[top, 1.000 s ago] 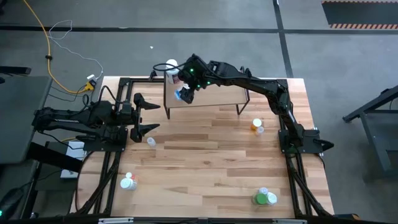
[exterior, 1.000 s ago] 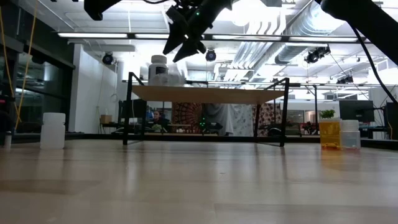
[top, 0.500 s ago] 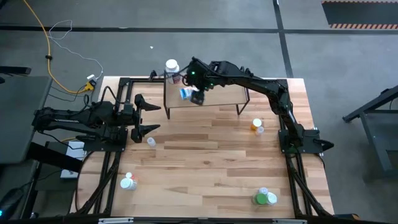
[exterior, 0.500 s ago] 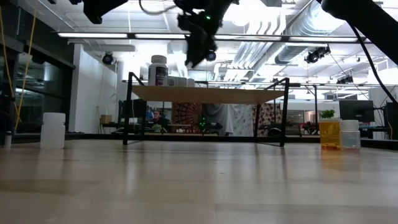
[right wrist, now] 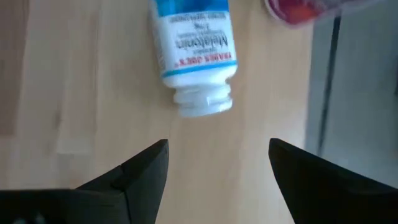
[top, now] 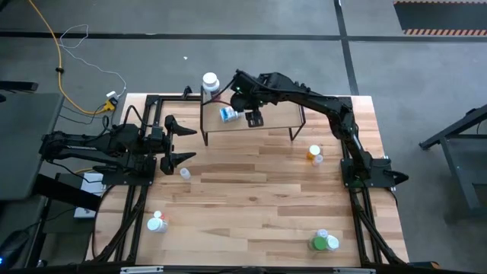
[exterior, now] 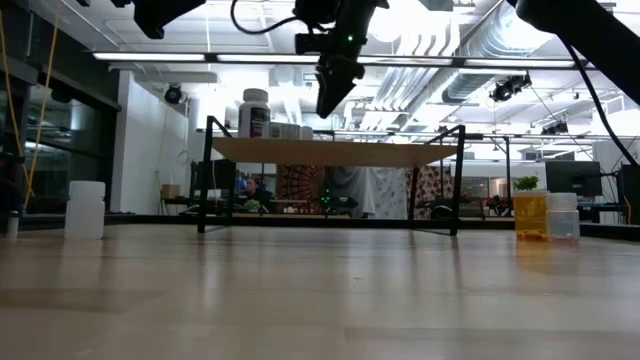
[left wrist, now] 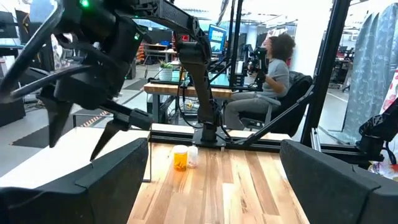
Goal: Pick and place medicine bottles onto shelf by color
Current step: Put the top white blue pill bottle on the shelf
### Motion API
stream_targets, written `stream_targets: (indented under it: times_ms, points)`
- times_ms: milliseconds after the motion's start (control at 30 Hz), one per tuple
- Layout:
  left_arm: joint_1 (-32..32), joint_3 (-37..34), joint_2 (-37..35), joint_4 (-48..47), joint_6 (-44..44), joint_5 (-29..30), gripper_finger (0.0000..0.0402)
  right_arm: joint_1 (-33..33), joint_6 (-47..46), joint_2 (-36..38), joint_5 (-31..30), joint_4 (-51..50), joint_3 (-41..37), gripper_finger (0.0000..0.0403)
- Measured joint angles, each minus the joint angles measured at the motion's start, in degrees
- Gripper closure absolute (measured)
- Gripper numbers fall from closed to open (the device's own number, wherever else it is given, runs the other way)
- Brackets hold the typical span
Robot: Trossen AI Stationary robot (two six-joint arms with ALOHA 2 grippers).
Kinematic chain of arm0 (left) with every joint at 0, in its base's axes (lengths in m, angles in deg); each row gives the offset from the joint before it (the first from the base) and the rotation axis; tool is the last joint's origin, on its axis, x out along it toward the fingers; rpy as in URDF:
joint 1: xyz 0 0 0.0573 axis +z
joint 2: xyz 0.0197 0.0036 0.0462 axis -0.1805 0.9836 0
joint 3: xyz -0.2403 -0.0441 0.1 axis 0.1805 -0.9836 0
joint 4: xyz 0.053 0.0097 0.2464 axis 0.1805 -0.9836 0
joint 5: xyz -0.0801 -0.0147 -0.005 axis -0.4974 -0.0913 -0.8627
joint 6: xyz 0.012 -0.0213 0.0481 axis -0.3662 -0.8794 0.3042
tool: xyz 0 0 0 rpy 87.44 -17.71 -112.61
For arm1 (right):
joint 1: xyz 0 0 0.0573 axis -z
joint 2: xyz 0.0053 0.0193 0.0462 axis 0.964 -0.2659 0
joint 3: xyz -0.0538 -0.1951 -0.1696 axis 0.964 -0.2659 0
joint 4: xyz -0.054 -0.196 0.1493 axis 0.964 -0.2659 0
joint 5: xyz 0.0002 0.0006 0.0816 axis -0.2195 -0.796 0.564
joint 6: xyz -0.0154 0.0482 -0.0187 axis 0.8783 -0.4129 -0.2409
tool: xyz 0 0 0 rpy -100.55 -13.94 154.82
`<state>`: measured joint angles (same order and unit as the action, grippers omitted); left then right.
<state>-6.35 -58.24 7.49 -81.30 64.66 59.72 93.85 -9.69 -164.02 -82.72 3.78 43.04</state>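
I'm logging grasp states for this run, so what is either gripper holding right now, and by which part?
Nothing. The right gripper hangs open above the shelf, its fingers clear of the blue-labelled white bottle lying on its side there. The left gripper waits open and empty at the table's left.

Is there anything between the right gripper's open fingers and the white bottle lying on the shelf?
No. In the right wrist view only bare shelf wood separates the right gripper from the white bottle, which lies on its side.

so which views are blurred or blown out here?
Low view: ceiling lights glare behind the right end effector, leaving it a silhouette. Right wrist view: the lying white bottle is soft, label barely legible. High view: evenly lit.
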Motion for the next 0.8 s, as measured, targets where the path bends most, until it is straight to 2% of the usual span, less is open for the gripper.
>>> stream_targets:
  times_ms: [133,567,800]
  points:
    - [0.0,0.0,0.0,0.0,0.0,0.03,0.0046,0.0,3.48,0.01,0.68,1.95,0.0,0.0135]
    - [-0.02,0.0,0.0,-1.46,-1.51,0.17,0.0046,0.97,2.89,-5.39,-1.0,4.37,-0.04,0.0135]
    - [0.02,0.0,0.0,-1.49,-1.0,0.17,0.0046,2.64,0.08,-5.72,3.83,4.41,0.0,0.0135]
